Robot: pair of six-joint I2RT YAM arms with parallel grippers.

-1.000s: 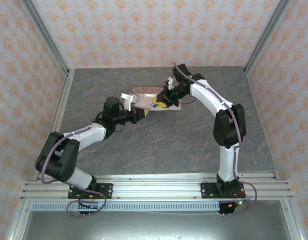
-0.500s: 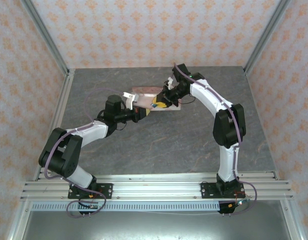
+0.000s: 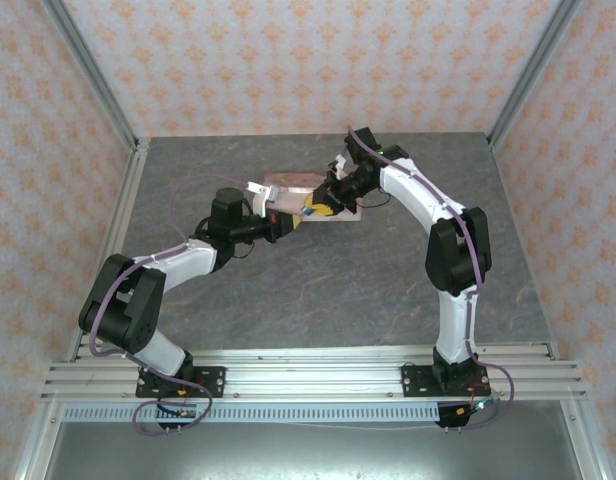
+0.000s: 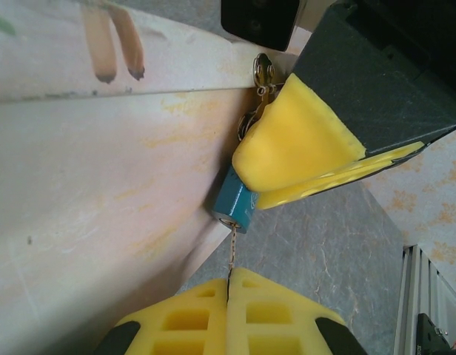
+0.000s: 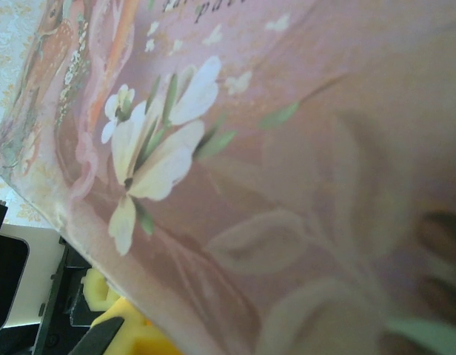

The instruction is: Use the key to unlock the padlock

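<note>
The top view looks down from high behind the arm bases, far off, taking in the whole counter (image 3: pixel 328 290). The left wrist view faces along the left pincer (image 4: pixel 229 285), very near the padlock (image 4: pixel 234 207) at centre frame. The right wrist view sits hard against the pink box (image 5: pixel 302 148), which both wrist views share.

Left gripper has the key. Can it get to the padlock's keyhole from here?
Probably yes. The left gripper pinches the key, whose tip meets the padlock at its lower end, with nothing between. The right gripper clamps the padlock higher up, leaving that end free beside the pink box.
</note>
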